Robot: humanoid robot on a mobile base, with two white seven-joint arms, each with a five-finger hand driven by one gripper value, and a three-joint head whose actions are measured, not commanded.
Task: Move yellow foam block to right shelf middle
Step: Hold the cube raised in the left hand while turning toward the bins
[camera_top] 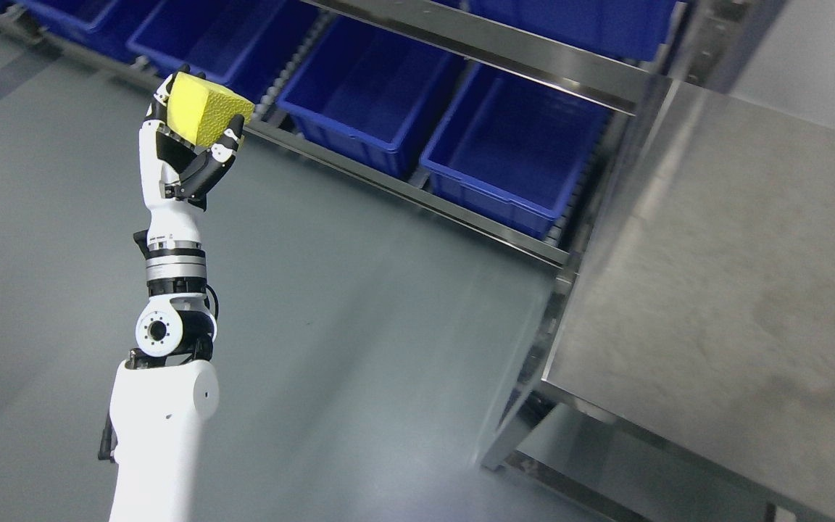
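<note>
Glossy white forearm rises from the lower left; its left hand (189, 141), black-jointed fingers curled, grips the porous yellow block (207, 109) aloft over grey floor; blue plastic bins (512, 156) line a rack; brushed steel shelf (736, 290) sits right.

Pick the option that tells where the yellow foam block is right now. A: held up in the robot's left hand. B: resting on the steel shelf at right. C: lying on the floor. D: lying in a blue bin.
A: the left hand has its fingers curled round the yellow foam block, raised clear of the floor.
</note>
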